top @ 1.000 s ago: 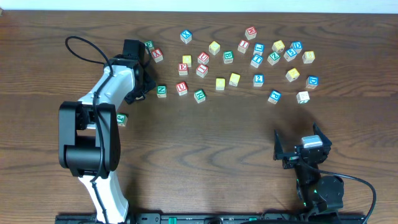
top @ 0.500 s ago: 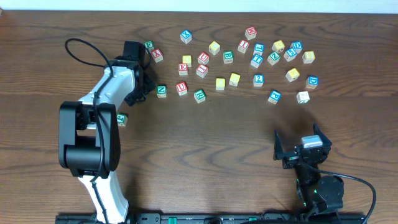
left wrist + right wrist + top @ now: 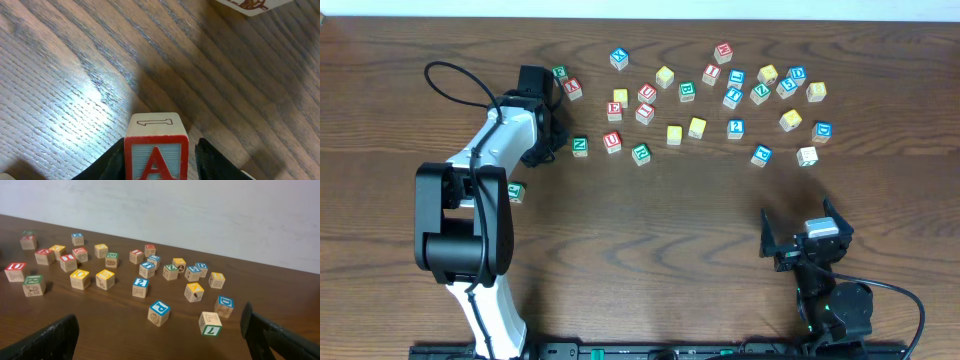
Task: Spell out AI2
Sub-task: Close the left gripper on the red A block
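Note:
My left gripper is low over the table at the left of the cube field. In the left wrist view its fingers stand on either side of the red A cube. The left finger touches the cube and a thin gap shows at the right finger. The A cube is hidden under the gripper in the overhead view. The blue 2 cube sits mid-field. A red cube that reads as I sits in the back rows. My right gripper is open and empty, near the front right.
Several other letter cubes lie across the far half of the table, among them a green N, a red U, a blue P and a green 7. One green cube lies beside the left arm. A black cable loops at the far left.

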